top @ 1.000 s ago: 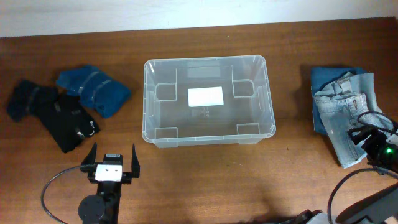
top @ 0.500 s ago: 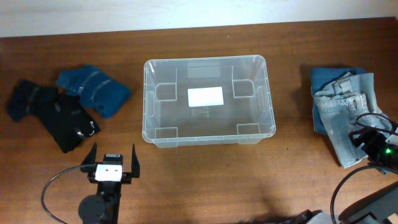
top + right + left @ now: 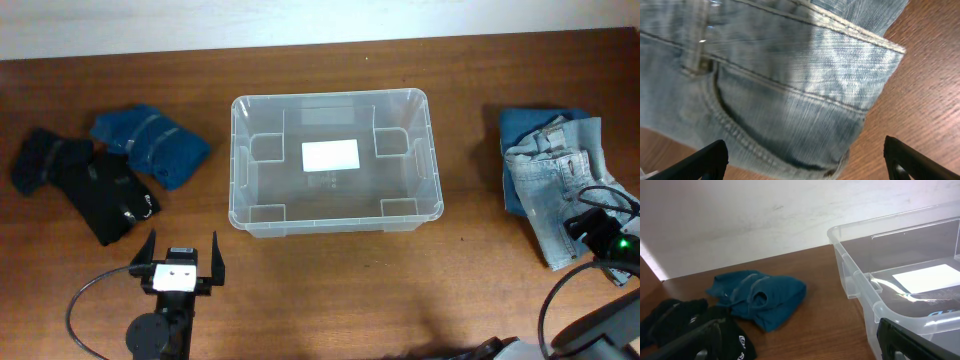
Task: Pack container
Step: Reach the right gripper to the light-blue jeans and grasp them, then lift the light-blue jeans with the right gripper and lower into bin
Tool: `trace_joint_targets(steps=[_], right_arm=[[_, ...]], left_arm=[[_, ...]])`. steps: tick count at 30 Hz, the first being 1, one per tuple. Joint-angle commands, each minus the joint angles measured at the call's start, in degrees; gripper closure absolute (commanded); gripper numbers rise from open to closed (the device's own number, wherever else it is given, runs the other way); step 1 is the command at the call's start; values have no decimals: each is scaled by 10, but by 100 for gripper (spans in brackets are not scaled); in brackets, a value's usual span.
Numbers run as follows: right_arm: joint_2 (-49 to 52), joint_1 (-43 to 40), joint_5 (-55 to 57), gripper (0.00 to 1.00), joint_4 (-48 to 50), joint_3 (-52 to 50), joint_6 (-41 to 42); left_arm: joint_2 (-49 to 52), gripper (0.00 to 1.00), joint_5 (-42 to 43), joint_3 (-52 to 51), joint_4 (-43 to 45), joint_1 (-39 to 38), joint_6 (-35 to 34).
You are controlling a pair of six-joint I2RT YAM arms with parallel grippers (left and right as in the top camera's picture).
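Clear plastic container [image 3: 237,170] sits at ctr of the overhead frame on the brown wood table [image 3: 470,70]. It is upright w/ open top, long side running across the frame, rolled rim, rounded corners. A white rect. label [image 3: 331,155] lies on its bottom, seen through the plastic, w/ moulded steps near each inner corner.

Left pincer [image 3: 181,252] is at lower left of the overhead frame, below and left of the container and well apart from it. Its fingers are spread wide w/ nothing btw them, tips pointing toward the frame top. In the left wrist view the container's near corner fills the right side, label visible inside.

In the upper left part of the overhead frame lie 2 crumpled clothes. A blue garment [image 3: 150,145] lies nearer the container but apart from it. A black garment [image 3: 85,180] is to its left and lower, touching it along one edge.

At the right edge of the overhead frame, light-blue jeans [image 3: 555,190] are folded in a pile on top of a darker blue cloth [image 3: 520,125], which shows at the pile's top and left. The pile is well apart from the container.

Right pincer [image 3: 805,160] is at lower right of the overhead frame, over the lower end of the jeans. In the right wrist view its dark fingertips [image 3: 705,157] sit at the 2 bottom corners, set wide, gripping nothing. Denim w/ pocket seam, belt loop and hem fills most of that frame, w/ table wood at right. Whether the tips touch the cloth: cannot tell.
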Motion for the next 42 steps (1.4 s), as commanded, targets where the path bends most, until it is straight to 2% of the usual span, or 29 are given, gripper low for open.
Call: trace_joint_targets(steps=[1,7,13,16,17,19,25,29,37,42], right_arm=[[25,-1,6,8,9,-6,6],[71,-1,-23,15,33,-6,-1],[111,13,-69,36,55,-7,-35],[126,34,-69,56,65,-7,-40],[128,41,-69,67,68,-7,-39],[128,59,-69,94,74,-7,-39],[115,92,-85,96,78,-2,-37],[83,94,-105,96,45,25,-12],[-44,114,-111,96,-86,158,25],[-114,165,-107,96,-128,251,64]], left_arm=[[-4,1,-6,-4,-1,4,-5],[-4,1,-6,-4,-1,4,-5],[-4,1,-6,-4,-1,4,-5],[-4,1,-6,-4,0,4,-5],[-4,1,-6,-4,-1,4,-5],[-4,1,-6,-4,-1,4,-5],[-4,1,-6,-4,-1,4,-5],[-4,1,-6,-4,-1,4,-5],[-4,1,-6,-4,0,4,-5],[-4,1,-6,-4,0,4,-5]])
